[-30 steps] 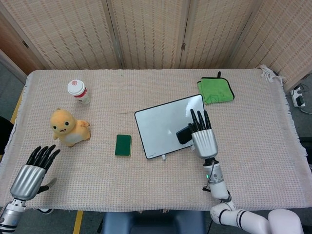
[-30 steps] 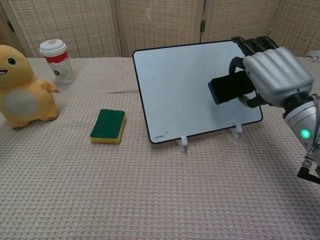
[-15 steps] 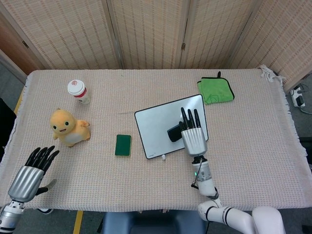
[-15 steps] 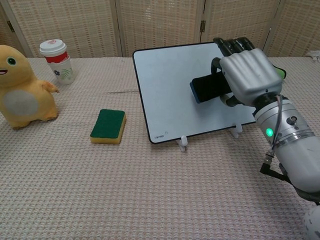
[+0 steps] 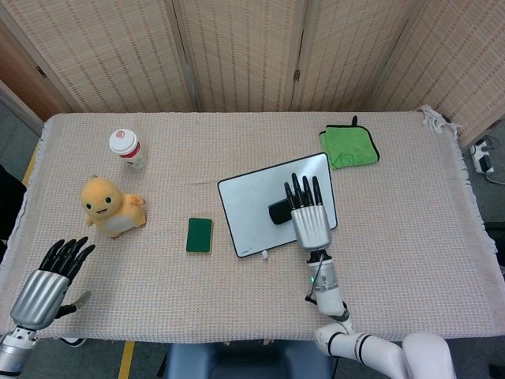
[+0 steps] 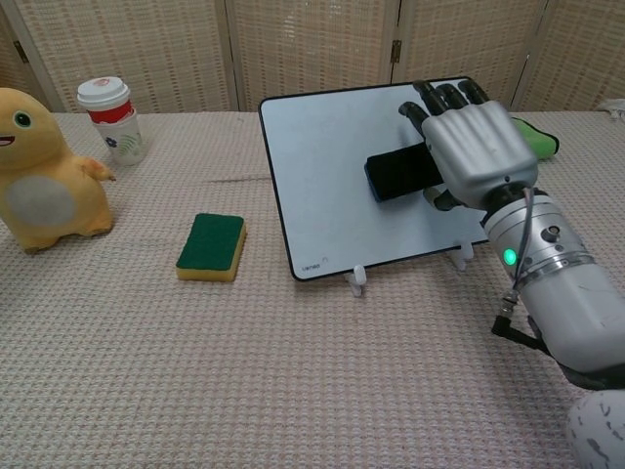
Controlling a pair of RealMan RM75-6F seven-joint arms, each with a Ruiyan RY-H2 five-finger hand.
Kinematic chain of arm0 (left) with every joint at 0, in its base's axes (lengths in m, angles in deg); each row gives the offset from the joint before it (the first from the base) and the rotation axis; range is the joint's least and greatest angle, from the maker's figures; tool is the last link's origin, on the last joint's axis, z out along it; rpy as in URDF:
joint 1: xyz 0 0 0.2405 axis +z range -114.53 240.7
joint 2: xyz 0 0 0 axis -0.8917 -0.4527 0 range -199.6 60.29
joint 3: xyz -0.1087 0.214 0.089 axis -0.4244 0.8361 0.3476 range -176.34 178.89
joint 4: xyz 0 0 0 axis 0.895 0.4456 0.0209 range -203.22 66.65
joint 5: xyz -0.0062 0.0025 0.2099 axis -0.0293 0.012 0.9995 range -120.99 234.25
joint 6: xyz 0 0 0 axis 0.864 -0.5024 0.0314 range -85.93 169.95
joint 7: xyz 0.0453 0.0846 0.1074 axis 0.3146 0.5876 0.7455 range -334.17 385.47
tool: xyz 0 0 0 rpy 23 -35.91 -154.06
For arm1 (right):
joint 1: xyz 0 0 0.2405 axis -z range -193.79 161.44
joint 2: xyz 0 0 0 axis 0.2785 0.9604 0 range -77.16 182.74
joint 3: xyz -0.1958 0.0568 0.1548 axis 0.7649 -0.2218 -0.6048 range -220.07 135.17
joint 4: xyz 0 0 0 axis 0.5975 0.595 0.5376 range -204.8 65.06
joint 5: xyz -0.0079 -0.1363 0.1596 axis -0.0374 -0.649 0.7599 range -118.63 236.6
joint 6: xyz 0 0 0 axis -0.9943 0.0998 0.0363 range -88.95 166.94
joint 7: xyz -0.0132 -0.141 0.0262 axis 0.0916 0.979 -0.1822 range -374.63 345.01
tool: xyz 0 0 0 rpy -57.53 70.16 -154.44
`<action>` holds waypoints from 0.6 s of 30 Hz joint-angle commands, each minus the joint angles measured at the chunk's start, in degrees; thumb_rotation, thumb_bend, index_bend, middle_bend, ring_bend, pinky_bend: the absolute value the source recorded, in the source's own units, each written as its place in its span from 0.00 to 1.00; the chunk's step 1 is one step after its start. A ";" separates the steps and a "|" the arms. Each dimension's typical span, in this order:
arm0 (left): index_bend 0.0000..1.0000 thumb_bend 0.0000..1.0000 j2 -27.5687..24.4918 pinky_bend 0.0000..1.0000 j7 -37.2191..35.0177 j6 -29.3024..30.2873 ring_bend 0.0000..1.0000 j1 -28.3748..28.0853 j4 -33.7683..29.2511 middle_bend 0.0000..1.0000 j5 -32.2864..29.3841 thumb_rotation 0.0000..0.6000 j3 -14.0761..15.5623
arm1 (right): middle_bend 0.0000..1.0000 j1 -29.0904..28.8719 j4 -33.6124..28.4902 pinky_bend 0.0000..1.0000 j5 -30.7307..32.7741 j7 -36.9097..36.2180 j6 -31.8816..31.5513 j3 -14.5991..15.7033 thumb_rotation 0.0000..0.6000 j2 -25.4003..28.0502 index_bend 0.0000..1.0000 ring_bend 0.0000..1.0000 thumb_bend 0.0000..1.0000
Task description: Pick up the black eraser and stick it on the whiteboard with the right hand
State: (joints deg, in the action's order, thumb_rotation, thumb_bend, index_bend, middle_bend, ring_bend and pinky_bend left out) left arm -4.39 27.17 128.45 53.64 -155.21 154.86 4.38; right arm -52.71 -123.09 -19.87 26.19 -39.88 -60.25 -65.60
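Note:
The whiteboard [image 5: 252,204] [image 6: 327,181] stands tilted on small white feet at the table's middle. My right hand [image 5: 308,215] [image 6: 471,149] holds the black eraser [image 5: 278,212] [image 6: 398,174] flat against the board's right half, fingers stretched up over the board. Only the eraser's left part shows past the palm. My left hand [image 5: 49,279] hangs open at the near left edge of the table, holding nothing; the chest view does not show it.
A green-and-yellow sponge [image 5: 200,234] [image 6: 212,245] lies left of the board. A yellow toy [image 5: 110,208] [image 6: 41,198] and a paper cup [image 5: 128,148] [image 6: 111,119] stand further left. A green cloth [image 5: 349,146] [image 6: 535,136] lies behind the board on the right.
My right hand carried the eraser a little leftward across the board. The left hand barely shifted.

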 commanded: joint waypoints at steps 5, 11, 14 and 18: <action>0.01 0.28 0.18 0.00 0.65 -0.24 0.02 0.02 0.00 0.05 -0.27 1.00 -0.16 | 0.00 2.22 -5.32 0.00 -0.98 0.54 -1.20 2.56 1.00 3.61 0.06 0.00 0.32; 0.01 0.28 0.40 0.00 1.35 -0.75 0.02 -0.12 0.12 0.05 -0.82 1.00 -0.47 | 0.00 10.23 -27.31 0.00 1.58 -0.91 -0.64 8.26 1.00 16.04 0.03 0.00 0.32; 0.01 0.28 0.57 0.00 1.85 -0.83 0.02 -0.08 0.02 0.05 -1.14 1.00 -0.63 | 0.00 14.29 -39.06 0.00 0.15 -3.53 -1.63 12.59 1.00 25.49 0.00 0.00 0.32; 0.01 0.28 0.88 0.00 2.86 -0.96 0.02 0.02 -0.12 0.05 -1.52 1.00 -0.79 | 0.00 19.33 -45.96 0.00 -3.52 -7.26 -4.65 18.87 1.00 36.03 0.00 0.00 0.32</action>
State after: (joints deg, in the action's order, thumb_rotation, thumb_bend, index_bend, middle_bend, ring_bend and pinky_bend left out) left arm -3.60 29.88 127.53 53.63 -155.29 153.45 3.64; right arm -40.32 -159.44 -20.89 23.13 -42.08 -48.80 -41.57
